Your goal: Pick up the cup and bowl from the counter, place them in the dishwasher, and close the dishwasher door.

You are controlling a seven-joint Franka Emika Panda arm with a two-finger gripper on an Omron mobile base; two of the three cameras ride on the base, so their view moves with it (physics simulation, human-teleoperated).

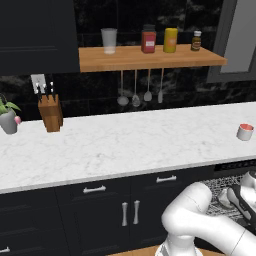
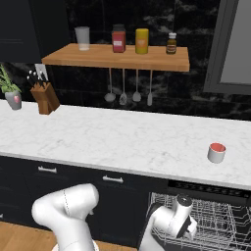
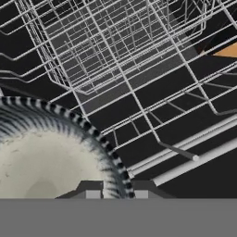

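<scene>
The cup [image 1: 245, 131] [image 2: 216, 152], white with a red-orange inside, stands upright on the marble counter [image 1: 125, 145] [image 2: 122, 142] at its right end, above the dishwasher. The dishwasher's grey wire rack [image 2: 220, 220] [image 3: 139, 60] [image 1: 220, 185] is pulled out. My gripper [image 3: 116, 193] [image 1: 241, 201] [image 2: 188, 226] reaches down into the rack. Its two fingertips [image 3: 94, 193] stand either side of the striped rim of the cream bowl [image 3: 46, 162] [image 1: 223, 199], which sits low in the rack. Whether they still press on the rim is unclear. The dishwasher door is out of view.
A knife block [image 1: 50, 112] and a potted plant [image 1: 8, 119] stand at the counter's left end. The wooden shelf [image 1: 150, 57] above holds a tumbler, a red jar, a yellow jar and a small bottle. Utensils hang beneath it. Dark cabinets with silver handles [image 1: 94, 189] run below the counter.
</scene>
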